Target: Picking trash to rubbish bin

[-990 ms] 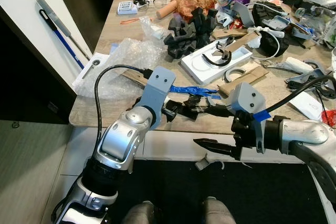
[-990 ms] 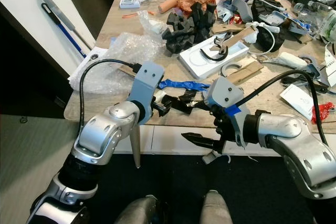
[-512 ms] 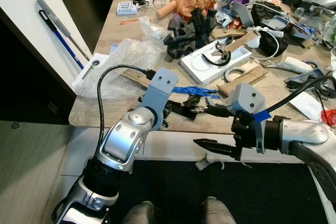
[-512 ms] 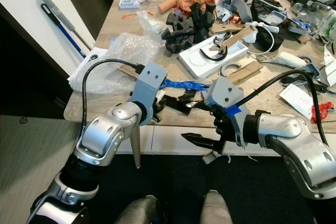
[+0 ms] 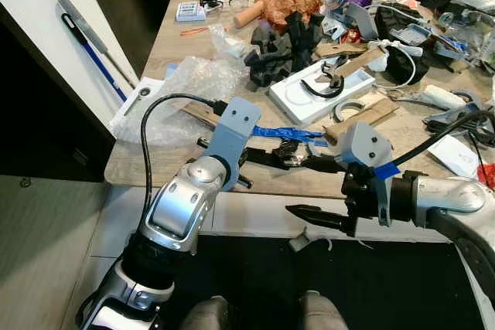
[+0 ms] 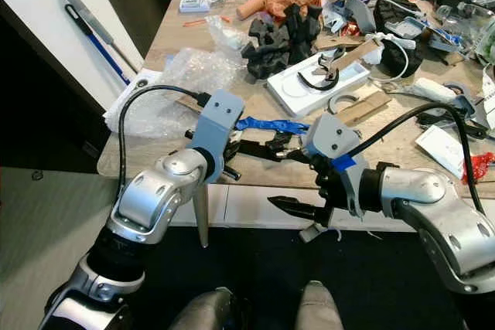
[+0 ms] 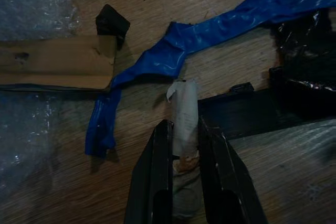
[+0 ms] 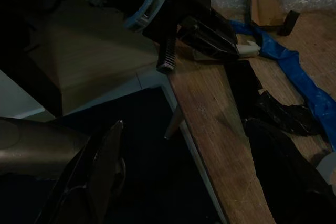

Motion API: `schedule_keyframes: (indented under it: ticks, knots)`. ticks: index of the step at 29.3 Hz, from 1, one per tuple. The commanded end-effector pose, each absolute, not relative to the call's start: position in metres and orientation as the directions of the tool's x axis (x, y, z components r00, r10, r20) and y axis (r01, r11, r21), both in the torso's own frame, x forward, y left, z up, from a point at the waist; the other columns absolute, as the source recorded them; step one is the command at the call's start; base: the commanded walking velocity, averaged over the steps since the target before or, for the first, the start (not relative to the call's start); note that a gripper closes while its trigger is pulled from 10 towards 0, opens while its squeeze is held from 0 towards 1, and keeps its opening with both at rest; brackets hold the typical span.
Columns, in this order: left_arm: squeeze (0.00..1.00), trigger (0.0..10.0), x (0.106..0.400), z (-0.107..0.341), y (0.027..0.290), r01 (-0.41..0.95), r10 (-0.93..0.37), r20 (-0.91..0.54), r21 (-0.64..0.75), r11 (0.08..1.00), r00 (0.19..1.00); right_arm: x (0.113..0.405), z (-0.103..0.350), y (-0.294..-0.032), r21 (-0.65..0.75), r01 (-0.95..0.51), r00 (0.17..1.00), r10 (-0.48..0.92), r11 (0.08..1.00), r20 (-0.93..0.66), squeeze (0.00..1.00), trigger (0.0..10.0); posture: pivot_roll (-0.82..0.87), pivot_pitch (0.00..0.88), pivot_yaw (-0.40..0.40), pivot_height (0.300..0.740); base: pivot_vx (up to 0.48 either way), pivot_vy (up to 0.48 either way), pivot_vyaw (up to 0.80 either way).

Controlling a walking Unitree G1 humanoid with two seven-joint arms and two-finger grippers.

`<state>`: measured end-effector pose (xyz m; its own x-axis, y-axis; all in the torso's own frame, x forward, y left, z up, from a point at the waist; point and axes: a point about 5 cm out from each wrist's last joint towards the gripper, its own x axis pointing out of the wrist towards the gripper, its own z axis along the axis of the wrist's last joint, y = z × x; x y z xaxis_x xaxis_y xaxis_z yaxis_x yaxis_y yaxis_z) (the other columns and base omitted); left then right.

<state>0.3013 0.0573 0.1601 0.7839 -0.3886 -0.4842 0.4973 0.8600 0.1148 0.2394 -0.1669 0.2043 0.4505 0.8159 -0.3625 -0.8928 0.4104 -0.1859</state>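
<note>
A cluttered wooden table (image 5: 174, 67) is seen with blue tape (image 7: 210, 35) strewn at 12 o'clock of the left hand (image 7: 181, 145), which is clenched on a white paper scrap (image 7: 184, 116). The right hand (image 5: 317, 216) is held off the edge, its fingers pressed together.

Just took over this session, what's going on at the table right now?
The left gripper is at the near edge of the cluttered wooden table, shut on a small white scrap beside a crumpled strip of blue tape and some black plastic scraps. The right gripper hangs off the table's front edge, over the dark floor, holding nothing. Bubble wrap, black foam pieces and a white tray lie farther back.
</note>
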Motion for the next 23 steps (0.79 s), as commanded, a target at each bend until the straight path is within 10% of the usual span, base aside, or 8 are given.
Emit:
schedule_keyframes:
  ticks: [1,2,11,23]
  knots:
    - [0.0,0.5,0.302,0.151,0.061,0.542,-0.447,-0.504,0.052,0.839,0.739,0.237,0.207,-0.164,-0.189,-0.902,0.431,0.829,0.388,-0.357,0.0,10.0,-0.12,0.18,0.128,0.74,0.0,0.0,0.0]
    - [0.0,2.5,0.305,0.154,0.065,0.545,-0.458,-0.484,0.047,0.837,0.746,0.237,0.207,-0.164,-0.189,-0.902,0.431,0.83,0.388,-0.354,0.0,10.0,-0.11,0.174,0.125,0.74,0.0,0.0,0.0]
    - [0.0,9.1,0.316,0.161,0.102,0.533,-0.503,-0.379,-0.032,0.846,0.776,0.245,0.209,-0.162,-0.197,-0.903,0.427,0.842,0.381,-0.328,0.0,10.0,-0.1,0.125,0.1,0.74,0.0,0.0,0.0]
    - [0.0,10.0,0.321,0.178,0.132,0.599,-0.598,-0.204,-0.066,0.798,0.775,0.252,0.205,-0.154,-0.183,-0.911,0.409,0.866,0.37,-0.286,0.0,10.0,-0.06,0.04,0.072,0.74,0.0,0.0,0.0]
